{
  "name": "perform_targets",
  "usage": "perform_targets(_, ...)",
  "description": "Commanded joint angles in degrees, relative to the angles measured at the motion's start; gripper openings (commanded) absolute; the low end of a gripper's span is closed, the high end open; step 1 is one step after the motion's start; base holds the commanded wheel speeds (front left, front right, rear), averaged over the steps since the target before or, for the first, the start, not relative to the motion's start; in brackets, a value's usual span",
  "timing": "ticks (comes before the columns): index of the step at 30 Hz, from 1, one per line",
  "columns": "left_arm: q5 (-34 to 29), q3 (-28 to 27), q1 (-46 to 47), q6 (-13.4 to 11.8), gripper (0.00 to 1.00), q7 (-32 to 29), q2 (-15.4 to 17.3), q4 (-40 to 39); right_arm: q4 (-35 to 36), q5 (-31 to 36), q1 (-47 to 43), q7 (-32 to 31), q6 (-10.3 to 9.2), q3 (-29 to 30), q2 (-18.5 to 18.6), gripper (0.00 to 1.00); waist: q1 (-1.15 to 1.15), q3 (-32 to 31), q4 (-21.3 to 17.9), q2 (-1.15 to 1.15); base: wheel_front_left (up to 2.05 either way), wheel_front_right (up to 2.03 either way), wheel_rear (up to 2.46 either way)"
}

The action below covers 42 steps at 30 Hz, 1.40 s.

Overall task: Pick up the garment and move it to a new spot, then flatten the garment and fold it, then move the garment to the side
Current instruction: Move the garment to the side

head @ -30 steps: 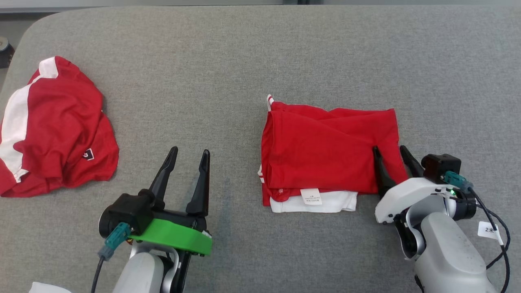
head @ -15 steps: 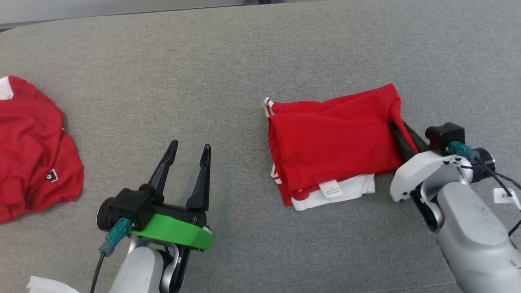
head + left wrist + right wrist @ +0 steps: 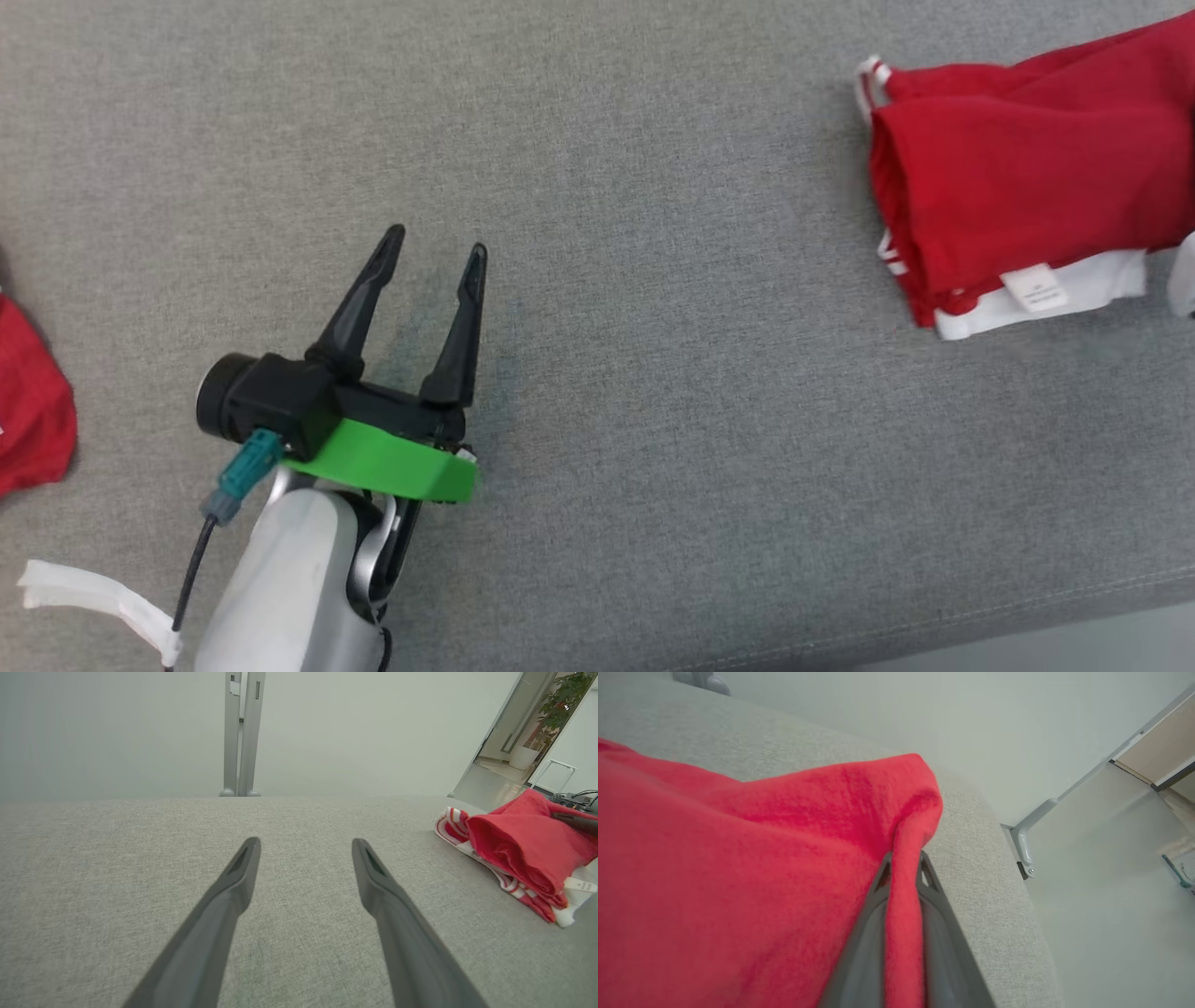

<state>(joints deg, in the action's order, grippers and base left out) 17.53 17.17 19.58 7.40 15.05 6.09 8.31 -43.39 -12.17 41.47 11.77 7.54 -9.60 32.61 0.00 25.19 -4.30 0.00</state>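
The folded red garment (image 3: pixel 1027 177), with white trim and a white label, lies at the upper right of the grey surface in the head view. It also shows at the right of the left wrist view as the garment (image 3: pixel 523 849). In the right wrist view my right gripper (image 3: pixel 903 863) is shut on a raised red corner of the garment (image 3: pixel 738 868), the cloth pinched between both fingers. My left gripper (image 3: pixel 437 241) stands open over bare grey fabric, well left of the garment, holding nothing.
A second red garment (image 3: pixel 33 411) peeks in at the left edge. The grey padded surface (image 3: pixel 653 373) ends in a front edge at the lower right. Beyond its right end lie a floor and a metal door frame (image 3: pixel 1024 835).
My right gripper has shut on the garment's right corner and dragged it right. The head camera has swung, shifting the whole picture. The left gripper stays open.
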Motion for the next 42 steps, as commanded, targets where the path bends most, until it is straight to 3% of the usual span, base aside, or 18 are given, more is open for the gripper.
perform_targets(1, 0.33, -0.64, 1.7, 0.16, 1.0, 0.16, 0.65, -0.24, -1.2, 0.59, 1.48, 0.46, -0.1, 1.08, 1.38, 0.0, 0.0, 3.71, -0.12, 0.0, 0.0, 0.0, 0.0)
perform_targets(7, 0.88, -0.53, 4.44, 0.16, 1.0, 0.16, 1.17, -0.91, -6.98, 2.78, 5.47, 1.03, -0.1, 3.58, 6.01, 0.0, 0.0, 5.69, 1.89, 0.0, 0.0, 0.0, 0.0)
perform_targets(13, 1.19, -0.66, 4.68, 0.16, 1.0, 0.16, 0.68, -0.94, -11.3, 5.13, 8.84, 1.53, -0.1, 5.53, 6.97, 0.0, 0.0, 5.62, 3.01, 0.0, 0.0, 0.0, 0.0)
perform_targets(14, 1.2, -0.68, 4.47, 0.16, 1.0, 0.16, 0.57, -0.8, -12.02, 5.44, 9.44, 1.74, -0.1, 6.6, 6.77, 1.0, 0.0, 5.26, 3.18, 0.0, 0.0, 0.0, 0.0)
perform_targets(19, 1.68, -1.55, 2.84, 0.16, 1.0, 0.16, -0.24, -0.36, -13.79, 7.01, 9.36, 2.52, -0.1, 8.83, 3.97, 1.0, 0.0, 1.74, 3.9, 0.0, 0.0, 0.0, 0.0)
perform_targets(25, 1.97, -3.85, 0.11, 0.16, 1.0, 0.16, -1.2, -0.11, -10.7, 6.08, 7.25, 3.35, -0.1, 7.9, -1.37, 1.0, 0.0, -4.69, 4.68, 0.0, 0.0, 0.0, 0.0)
perform_targets(31, 1.76, -6.98, -3.76, 0.16, 1.0, 0.16, -2.15, -0.38, 0.06, 1.86, 1.69, 3.41, -0.09, 5.51, -8.2, 1.0, 0.0, -10.84, 6.29, 0.0, 0.0, 0.0, 0.0)
perform_targets(42, 0.96, -11.05, -10.94, 0.16, 1.0, 0.1, -3.02, -1.4, 22.76, -3.2, -18.19, 3.43, -0.09, 7.3, -20.41, 1.0, 0.0, -17.77, 8.99, 0.0, 0.0, 0.0, 0.0)
